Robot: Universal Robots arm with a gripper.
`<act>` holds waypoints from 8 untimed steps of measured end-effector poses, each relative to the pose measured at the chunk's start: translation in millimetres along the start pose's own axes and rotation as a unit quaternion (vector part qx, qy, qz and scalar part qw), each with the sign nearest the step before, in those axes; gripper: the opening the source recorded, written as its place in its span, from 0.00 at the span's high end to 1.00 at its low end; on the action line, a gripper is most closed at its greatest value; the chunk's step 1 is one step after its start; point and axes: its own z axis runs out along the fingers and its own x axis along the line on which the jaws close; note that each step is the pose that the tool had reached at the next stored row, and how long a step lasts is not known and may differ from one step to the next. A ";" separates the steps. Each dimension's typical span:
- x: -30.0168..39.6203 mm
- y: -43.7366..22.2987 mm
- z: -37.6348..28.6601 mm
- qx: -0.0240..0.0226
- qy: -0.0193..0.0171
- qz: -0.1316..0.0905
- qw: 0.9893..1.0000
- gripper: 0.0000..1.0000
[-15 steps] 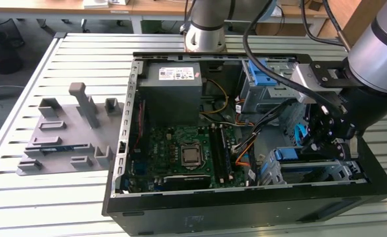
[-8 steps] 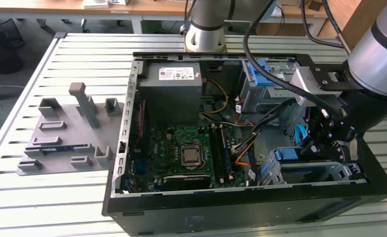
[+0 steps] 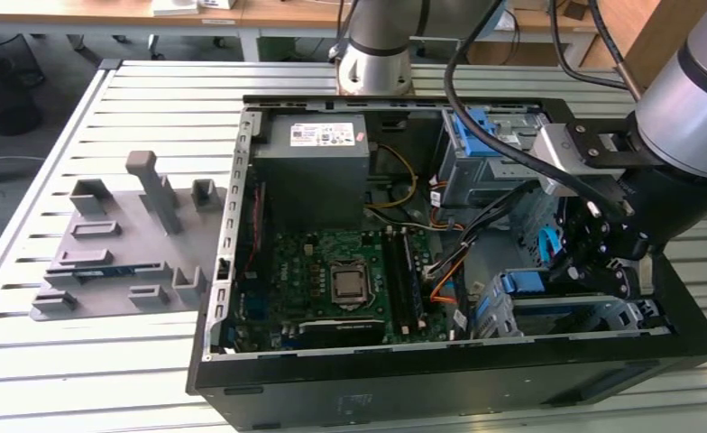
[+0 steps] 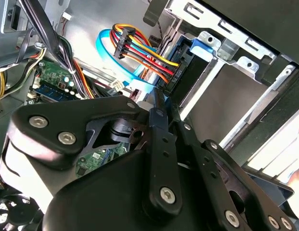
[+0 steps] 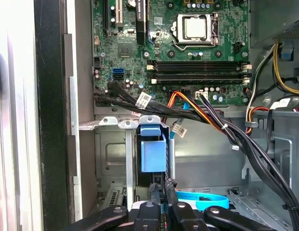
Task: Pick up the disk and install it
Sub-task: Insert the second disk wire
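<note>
Inside the open computer case (image 3: 450, 361), exterior view: gripper (image 3: 597, 262) low in the drive-bay corner at the view's right, beside the motherboard (image 3: 342, 280); blue parts around it.

Second wrist view: fingers (image 4: 159, 144) drawn together edge-on, tips meeting a dark slab with a blue bracket, probably the disk (image 4: 188, 62), standing in its bay, cable plug (image 4: 175, 77) alongside.

First wrist view: fingertips (image 5: 163, 192) nearly closed just under the blue latch (image 5: 153, 154). Whether they pinch anything, I cannot tell.

Handling note: keep the disk square to the rails; mind the cables.
</note>
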 end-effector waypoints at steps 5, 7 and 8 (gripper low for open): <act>0.0 0.0 0.2 0.000 0.000 0.000 1.000 0.83; 0.0 0.0 0.2 0.000 0.000 0.000 1.000 0.76; 0.0 0.0 0.2 0.000 0.000 0.000 1.000 0.76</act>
